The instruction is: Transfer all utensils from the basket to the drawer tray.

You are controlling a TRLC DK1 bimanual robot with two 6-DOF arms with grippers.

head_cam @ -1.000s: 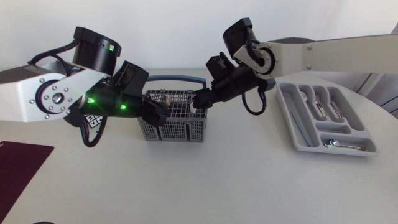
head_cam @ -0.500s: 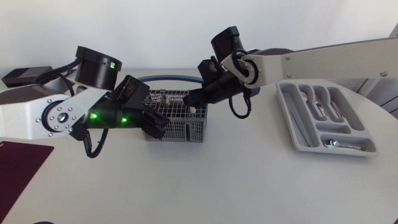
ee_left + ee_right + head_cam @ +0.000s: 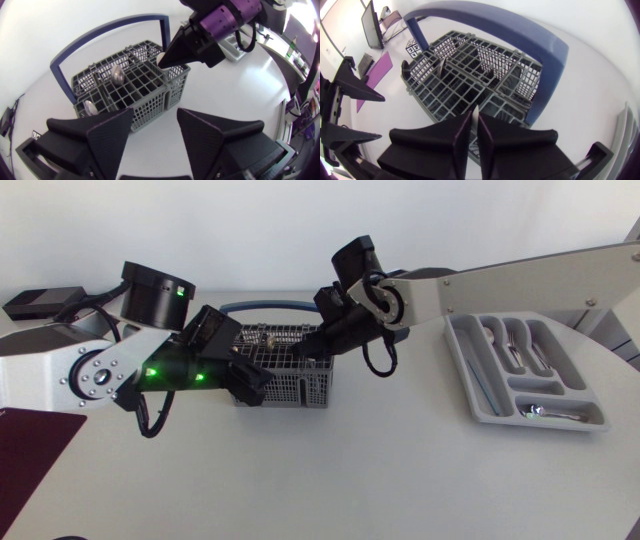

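Observation:
The grey wire basket (image 3: 300, 387) with a blue handle stands mid-table. Spoons (image 3: 118, 75) stick up from its compartments. My right gripper (image 3: 322, 343) dips into the basket's right end. Its fingers are pressed nearly together (image 3: 474, 120), and a pale metal utensil end (image 3: 160, 59) shows at their tips. My left gripper (image 3: 248, 380) hovers open (image 3: 155, 132) just short of the basket's (image 3: 150, 100) front left wall, holding nothing. The grey drawer tray (image 3: 462, 365) lies at the right with several utensils (image 3: 510, 345) in its slots.
A dark maroon mat (image 3: 30, 450) lies at the front left corner. At the back left sits a black box (image 3: 35, 302). A blue handle (image 3: 520, 30) arches over the basket just ahead of my right gripper.
My right gripper moved left and down into the basket's right end, and its fingers closed. My left arm shifted slightly and stayed open.

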